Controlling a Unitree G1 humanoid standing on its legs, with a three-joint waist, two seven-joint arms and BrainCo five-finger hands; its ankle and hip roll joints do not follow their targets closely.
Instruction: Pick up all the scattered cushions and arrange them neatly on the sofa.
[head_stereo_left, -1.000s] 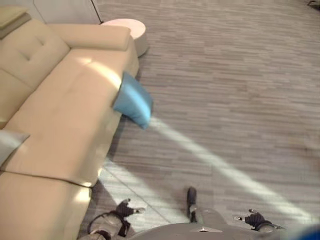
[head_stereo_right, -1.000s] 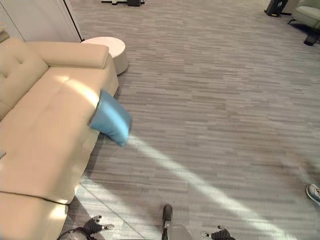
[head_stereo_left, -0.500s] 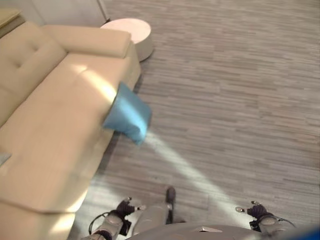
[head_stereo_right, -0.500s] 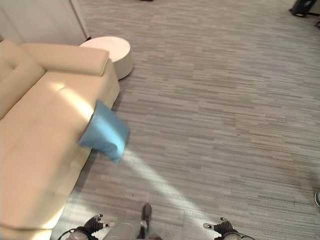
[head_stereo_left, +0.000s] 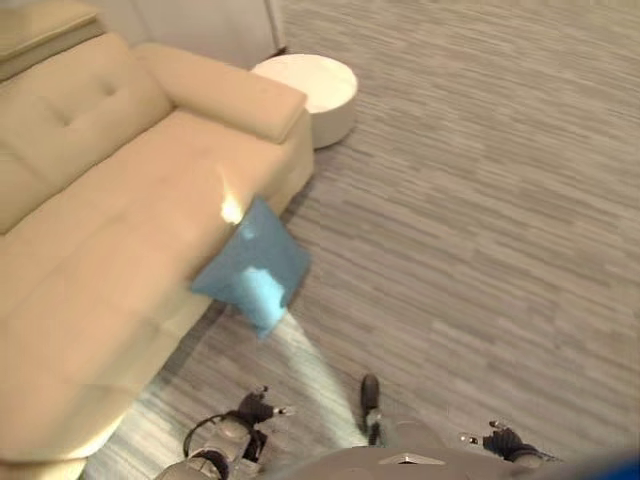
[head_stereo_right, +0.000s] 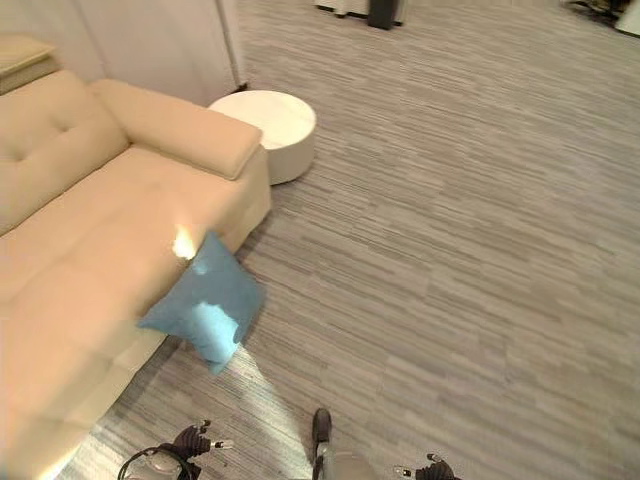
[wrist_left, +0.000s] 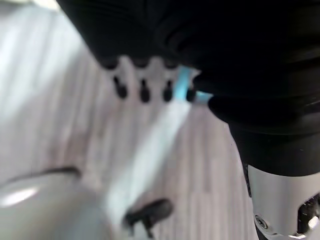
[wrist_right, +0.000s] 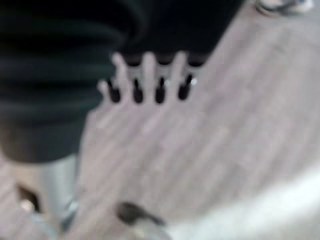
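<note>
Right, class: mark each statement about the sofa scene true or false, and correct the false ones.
1. The blue cushion leans against the front of the sofa. True.
2. The left hand holds the cushion. False: its fingers are straight and hold nothing.
3. A round white table stands by the sofa's arm. True.
4. The right hand grips a cushion. False: it is open over bare floor.

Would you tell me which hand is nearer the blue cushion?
The left hand, hanging open on the sofa side just below the cushion; the right hand hangs farther off.
</note>
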